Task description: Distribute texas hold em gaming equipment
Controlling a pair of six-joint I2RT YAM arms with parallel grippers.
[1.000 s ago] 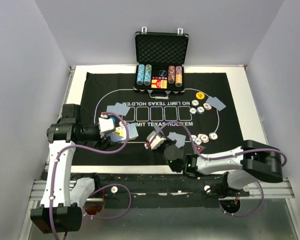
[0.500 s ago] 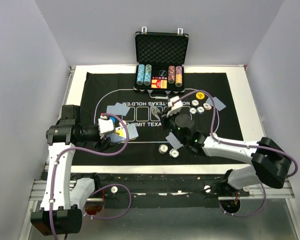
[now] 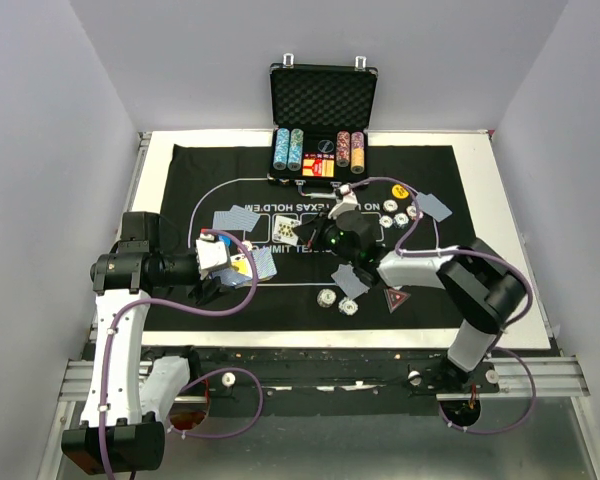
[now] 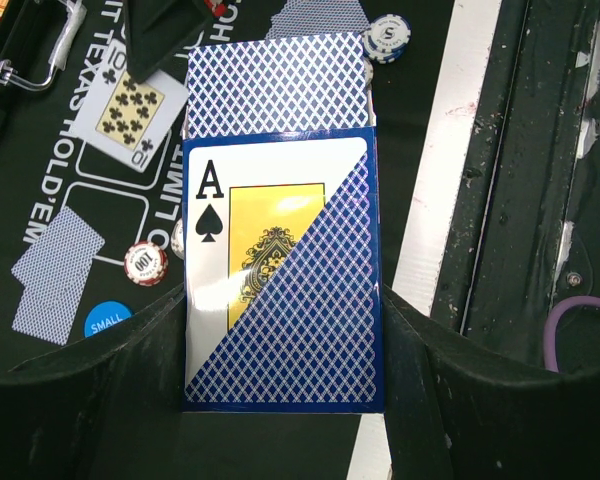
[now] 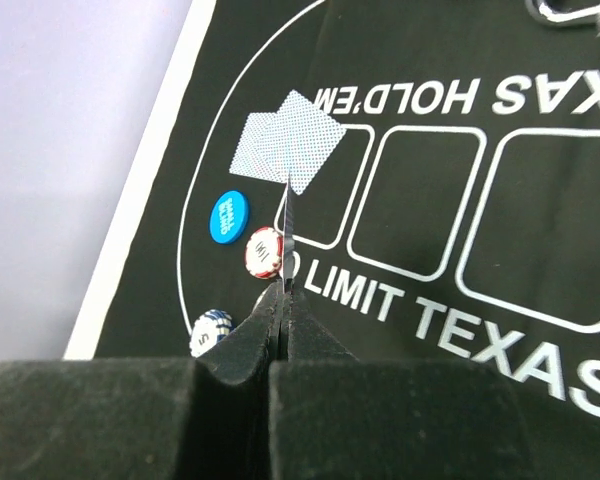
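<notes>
My left gripper (image 3: 225, 258) is shut on a blue card box with an ace of spades (image 4: 280, 270). Blue-backed cards (image 4: 275, 85) stick out of the box's open end. My right gripper (image 3: 305, 235) is over the middle of the mat. It is shut on one playing card, seen edge-on in the right wrist view (image 5: 288, 230). The left wrist view shows that card as a ten of clubs (image 4: 130, 112). Below it lie two blue-backed cards (image 5: 290, 150), a blue button (image 5: 228, 215), a red-edged chip (image 5: 264, 250) and a blue-edged chip (image 5: 210, 330).
The open black case (image 3: 323, 100) with chip rows stands at the back. On the black mat (image 3: 180, 170) are a yellow button (image 3: 401, 190), chips (image 3: 408, 215), cards at the right (image 3: 435, 207), a red triangle (image 3: 394, 298), two chips (image 3: 338, 300) and cards (image 3: 355, 280).
My right gripper went from the mat's near edge out to its middle, then a little left, with a card in it. The left arm has hardly moved.
</notes>
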